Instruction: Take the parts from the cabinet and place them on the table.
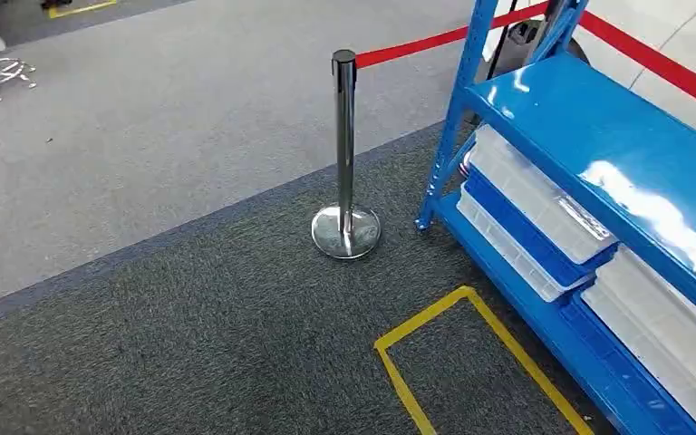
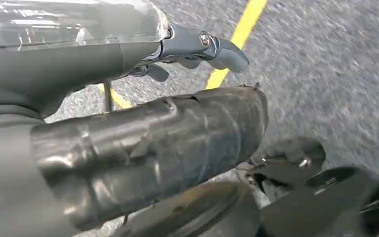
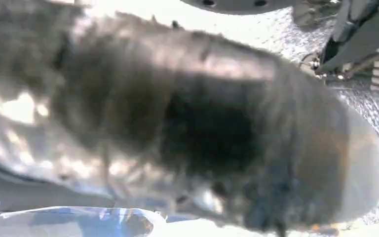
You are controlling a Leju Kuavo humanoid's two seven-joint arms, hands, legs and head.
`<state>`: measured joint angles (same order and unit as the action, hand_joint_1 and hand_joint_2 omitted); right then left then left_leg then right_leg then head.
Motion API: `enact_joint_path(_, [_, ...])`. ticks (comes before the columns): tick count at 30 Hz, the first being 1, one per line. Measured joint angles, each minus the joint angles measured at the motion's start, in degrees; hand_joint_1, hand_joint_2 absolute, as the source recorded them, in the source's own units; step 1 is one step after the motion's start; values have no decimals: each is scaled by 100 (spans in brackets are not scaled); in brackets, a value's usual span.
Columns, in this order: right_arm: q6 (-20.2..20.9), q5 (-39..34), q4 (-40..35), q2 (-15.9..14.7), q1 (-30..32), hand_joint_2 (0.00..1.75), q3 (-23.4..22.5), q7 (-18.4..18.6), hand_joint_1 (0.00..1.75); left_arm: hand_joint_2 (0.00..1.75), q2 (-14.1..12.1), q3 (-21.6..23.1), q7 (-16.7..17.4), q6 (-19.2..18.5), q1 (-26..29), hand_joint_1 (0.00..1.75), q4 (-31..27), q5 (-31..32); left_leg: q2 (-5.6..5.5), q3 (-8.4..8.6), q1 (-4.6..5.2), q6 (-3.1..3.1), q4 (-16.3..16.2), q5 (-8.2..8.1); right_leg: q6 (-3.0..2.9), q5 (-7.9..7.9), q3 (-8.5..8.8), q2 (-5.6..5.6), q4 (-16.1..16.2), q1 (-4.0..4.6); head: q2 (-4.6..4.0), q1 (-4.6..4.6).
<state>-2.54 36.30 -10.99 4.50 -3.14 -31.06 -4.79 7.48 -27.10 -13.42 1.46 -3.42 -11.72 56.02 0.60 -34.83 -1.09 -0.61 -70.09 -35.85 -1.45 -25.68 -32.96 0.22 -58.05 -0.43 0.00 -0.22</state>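
Head view looks down on grey carpet (image 1: 190, 344), where a blue shelving unit (image 1: 598, 136) fills the right side and stacks of white and blue part trays (image 1: 530, 213) sit on its lower shelves, apparently none yet removed. A yellow taped floor box (image 1: 467, 353) lies near, just left of the shelving, and a chrome stanchion (image 1: 345, 154) with red belt (image 1: 417, 43) stands farther off to the left. No table appears, so the task looks barely begun: fetching and placing all remain. Left wrist view shows the left hand (image 2: 177, 64) hanging over the carpet, fingers loosely curled and holding nothing visible. Right wrist view is blurred by the right hand (image 3: 202, 133) close up; its finger posture cannot be judged.
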Motion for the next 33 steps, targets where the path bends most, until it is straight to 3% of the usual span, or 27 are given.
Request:
enact_joint_path(1, [0,0,0,0,1,0,0,0,0,0,2,0,0,0,14,0,0,0,-7,-232,0,0,-459,-147,-12,-2,-4,59,-8,17,0,0])
enact_joint_path(2, [0,2,0,0,4,0,0,0,0,0,2,0,0,0,23,0,0,2,-8,-348,0,8,-654,-148,-15,-4,-4,117,-16,29,0,0])
enact_joint_path(3, [0,2,0,0,7,0,0,0,0,0,2,0,0,0,29,0,0,0,-9,-334,1,24,-571,-6,-16,-6,0,179,-27,37,0,0])
enact_joint_path(4, [0,2,0,2,9,0,0,2,0,0,2,-2,0,0,29,0,0,0,-17,-203,4,50,-238,252,-16,-10,5,246,-42,42,0,0])
enact_joint_path(5, [0,2,0,2,7,0,0,2,0,0,0,-2,2,0,28,0,0,0,-55,29,8,86,298,563,-9,-16,10,315,-55,43,0,0])
enact_joint_path(6, [0,2,0,4,7,0,0,2,0,0,0,-4,2,0,26,0,0,-2,-187,266,18,132,848,825,2,-22,10,372,-63,41,0,0])
enact_joint_path(7, [2,2,2,13,6,0,0,0,0,0,-13,-18,4,0,30,0,0,-4,-401,356,31,163,1104,788,22,-21,-10,406,-74,49,0,4])
enact_joint_path(9, [0,4,0,13,2,0,0,0,0,0,-13,-35,4,4,12,0,0,-4,-308,348,56,164,1151,823,103,-11,-44,484,-86,28,0,4])
enact_joint_path(11, [0,4,0,13,23,0,-4,0,0,0,-11,-37,4,11,-9,0,0,-4,-231,399,50,231,1210,859,187,8,-45,573,-53,31,0,4])
enact_joint_path(12, [-2,4,0,4,24,0,-11,0,0,0,-2,-37,2,11,5,0,0,-4,-142,422,2,279,1275,912,203,-25,-40,505,-109,10,0,-2])
enact_joint_path(13, [-2,7,0,4,22,0,-13,0,0,0,-2,-39,2,13,7,0,0,-7,-103,427,14,314,1304,925,216,-181,-129,287,-288,43,0,15])
enact_joint_path(14, [-4,4,0,4,10,0,-17,0,0,0,-2,-44,2,15,9,0,0,-7,-60,418,17,332,1304,931,234,-428,-325,150,-672,31,0,15])
enact_joint_path(16, [-7,7,0,4,10,0,-20,0,0,0,0,-52,2,15,23,0,0,-7,50,407,30,340,1303,921,269,-811,-738,53,-1524,6,0,15])
enact_joint_path(17, [-7,4,0,7,11,0,-24,0,0,0,0,-59,4,15,29,0,0,-7,115,405,30,340,1299,916,288,-850,-860,35,-1764,-13,0,17])
enact_joint_path(18, [-7,7,0,9,12,0,-26,2,0,0,0,-70,2,15,30,0,0,-7,166,409,30,334,1298,911,307,-748,-841,17,-1723,-39,0,17])
enact_joint_path(20, [-11,7,0,7,21,0,-35,9,0,0,13,-81,2,15,25,0,0,-4,256,437,26,305,1293,888,321,-287,-407,-64,-917,-74,0,18])
enact_joint_path(21, [-11,4,0,2,21,0,-37,9,0,0,22,-81,2,15,23,0,0,-2,302,461,25,276,1288,869,309,-70,-99,-183,-365,-78,0,17])
enact_joint_path(22, [-13,7,0,2,12,0,-39,11,0,0,24,-83,2,15,24,0,0,-2,337,471,53,238,1271,843,275,-86,40,-373,-39,-54,0,20])
enact_joint_path(26, [-11,15,0,2,21,0,-52,18,0,0,26,-92,2,17,-14,0,0,-2,482,535,54,92,1272,791,137,-77,19,-150,-42,13,0,17])
enact_joint_path(27, [-11,17,0,4,16,0,-52,17,0,0,26,-92,4,17,-14,0,0,-4,440,516,28,52,1238,753,81,-39,68,-106,9,-49,0,13])
enact_joint_path(28, [-11,20,0,4,15,0,-55,17,0,0,26,-92,2,17,-14,0,0,-2,223,480,14,28,1081,627,52,-33,77,-76,21,-42,0,15])
enact_joint_path(29, [-15,20,0,2,4,0,-55,17,0,0,26,-94,2,20,-9,0,0,-2,76,302,12,23,696,374,16,-26,70,-42,20,-40,0,9])
enact_joint_path(31, [-11,20,0,4,-2,0,-55,17,0,0,28,-96,2,20,9,0,0,-2,-3,-134,11,10,-214,-36,-11,-28,61,44,17,-17,0,11])
enact_joint_path(32, [-11,20,0,4,1,0,-55,17,0,0,33,-96,4,17,22,0,0,-2,-6,-290,10,9,-523,-95,-14,-29,63,102,10,-6,0,11])
enact_joint_path(33, [-11,20,0,4,6,0,-55,18,0,0,33,-96,4,18,30,0,0,-2,-8,-337,10,18,-575,-19,-15,-31,67,165,1,-1,0,13])
